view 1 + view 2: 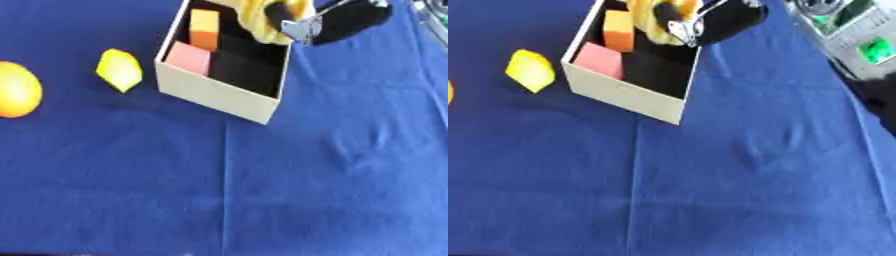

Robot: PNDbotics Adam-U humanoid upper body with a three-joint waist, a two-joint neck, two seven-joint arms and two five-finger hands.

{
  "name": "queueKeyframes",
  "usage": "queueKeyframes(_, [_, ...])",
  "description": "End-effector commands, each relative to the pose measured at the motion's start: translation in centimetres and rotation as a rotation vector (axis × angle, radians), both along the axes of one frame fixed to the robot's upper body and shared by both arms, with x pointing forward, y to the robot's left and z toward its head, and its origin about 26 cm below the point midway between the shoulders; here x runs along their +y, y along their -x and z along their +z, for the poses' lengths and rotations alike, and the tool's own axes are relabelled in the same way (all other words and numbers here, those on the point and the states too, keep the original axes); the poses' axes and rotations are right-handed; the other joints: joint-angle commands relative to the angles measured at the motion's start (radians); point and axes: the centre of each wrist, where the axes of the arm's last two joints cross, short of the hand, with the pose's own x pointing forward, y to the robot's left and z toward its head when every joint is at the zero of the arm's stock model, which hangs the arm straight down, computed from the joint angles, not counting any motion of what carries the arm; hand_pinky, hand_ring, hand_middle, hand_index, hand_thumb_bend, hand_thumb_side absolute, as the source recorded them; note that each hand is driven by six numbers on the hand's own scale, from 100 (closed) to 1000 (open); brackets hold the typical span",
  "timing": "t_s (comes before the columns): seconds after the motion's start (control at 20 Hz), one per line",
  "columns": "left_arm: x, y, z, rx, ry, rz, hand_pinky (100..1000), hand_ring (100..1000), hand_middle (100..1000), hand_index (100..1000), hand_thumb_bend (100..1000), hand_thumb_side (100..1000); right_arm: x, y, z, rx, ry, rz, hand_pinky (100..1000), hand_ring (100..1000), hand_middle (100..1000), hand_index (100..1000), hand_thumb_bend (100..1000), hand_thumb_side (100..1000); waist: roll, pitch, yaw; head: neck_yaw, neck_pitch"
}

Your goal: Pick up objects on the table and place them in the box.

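Box [219, 95] far end cut by top edge in both eye views; we can't see its back wall. Yellow object [262, 17] at box's far right corner cut by top edge, held in right hand [689, 22]; we can't tell what it is. Right hand blurred, mostly out of frame, fingers unreadable. Orange round object [17, 90] cut by left edge; only sliver in right eye view. Grey device with green parts [850, 35] cut by right and top edges, unidentifiable. Box's dark interior hides floor.
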Motion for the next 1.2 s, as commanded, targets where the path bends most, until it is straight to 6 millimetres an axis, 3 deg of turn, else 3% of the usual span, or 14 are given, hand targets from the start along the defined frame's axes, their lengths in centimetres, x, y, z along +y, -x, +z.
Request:
queueKeyframes(0.05, [-0.2,0.4,1.1,-0.033,-0.018,-0.010,857,787,774,874,100,339,0.1,-0.6,0.2,-0.010,0.010,-0.014,800,710,472,616,100,202,0.007,-0.018,0.002,-0.005,-0.007])
queueKeyframes(0.35, [-0.3,0.3,1.1,-0.033,-0.013,-0.013,857,787,775,874,100,344,0.7,-1.7,-0.6,0.019,-0.004,-0.005,821,760,542,690,100,190,0.008,-0.015,0.006,-0.006,-0.012])
queueKeyframes(0.45, [-0.3,0.3,1.0,-0.029,-0.012,-0.012,857,787,775,875,100,346,0.8,-2.0,-0.7,0.028,-0.013,-0.010,845,819,651,766,100,199,0.007,-0.015,0.007,-0.005,-0.012])
queueKeyframes(0.5, [-0.3,0.3,1.0,-0.028,-0.012,-0.011,858,787,775,875,100,347,0.7,-2.1,-0.8,0.037,-0.005,-0.012,872,861,748,831,100,204,0.006,-0.015,0.008,-0.005,-0.012])
queueKeyframes(0.65, [-0.3,0.2,0.9,-0.023,-0.011,-0.009,858,787,775,875,100,348,0.6,-2.3,-0.9,0.054,0.058,-0.027,951,951,860,936,100,171,0.005,-0.017,0.007,0.001,-0.013])
queueKeyframes(0.85, [-0.2,0.2,0.8,-0.018,-0.012,-0.004,857,787,775,875,100,348,0.2,-2.4,-0.8,0.051,0.143,-0.058,979,979,888,961,100,127,0.006,-0.017,0.005,0.005,-0.014])
queueKeyframes(1.05, [-0.1,0.2,0.7,-0.014,-0.013,-0.002,857,788,775,876,100,348,0.1,-2.3,-0.7,0.028,0.177,-0.066,982,984,894,970,100,165,0.008,-0.018,0.004,0.005,-0.013])
queueKeyframes(1.2, [-0.1,0.2,0.7,-0.011,-0.014,0.000,857,788,775,876,100,348,0.2,-2.1,-0.6,0.017,0.176,-0.063,977,978,886,964,100,124,0.010,-0.020,0.003,0.005,-0.012])
